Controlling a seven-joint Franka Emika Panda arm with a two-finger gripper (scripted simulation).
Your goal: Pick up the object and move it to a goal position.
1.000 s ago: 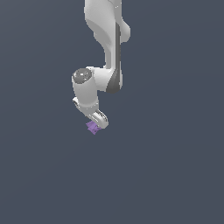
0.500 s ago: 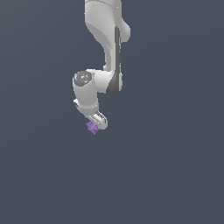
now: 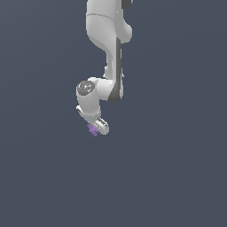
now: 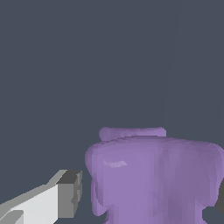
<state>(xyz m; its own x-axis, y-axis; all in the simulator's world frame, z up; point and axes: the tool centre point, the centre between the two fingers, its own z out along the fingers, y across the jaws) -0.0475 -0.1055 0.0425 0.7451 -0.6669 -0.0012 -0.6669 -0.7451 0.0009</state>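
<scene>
— Where's the object (image 3: 92, 130)?
— Tucked at the tip of the gripper (image 3: 98, 129), on the side toward the exterior view's left, just under the white wrist.
— And the grip?
— Open around the light-purple piece: in the wrist view one finger (image 4: 65, 192) just beside its flank, the object (image 4: 153, 179) filling the space between.
— Surroundings?
— Plain dark grey-blue all round the arm (image 3: 108, 53).

- The arm (image 3: 108, 53) comes down from the top edge of the exterior view, a little toward that view's left of centre; the gripper (image 3: 98, 128) is at its lower end
- The object (image 3: 93, 130) sits at the gripper's tip, touching it, on the side toward the exterior view's left
- In the wrist view the object (image 4: 155, 175) lies just beside one finger (image 4: 65, 192); whether they touch cannot be told
</scene>
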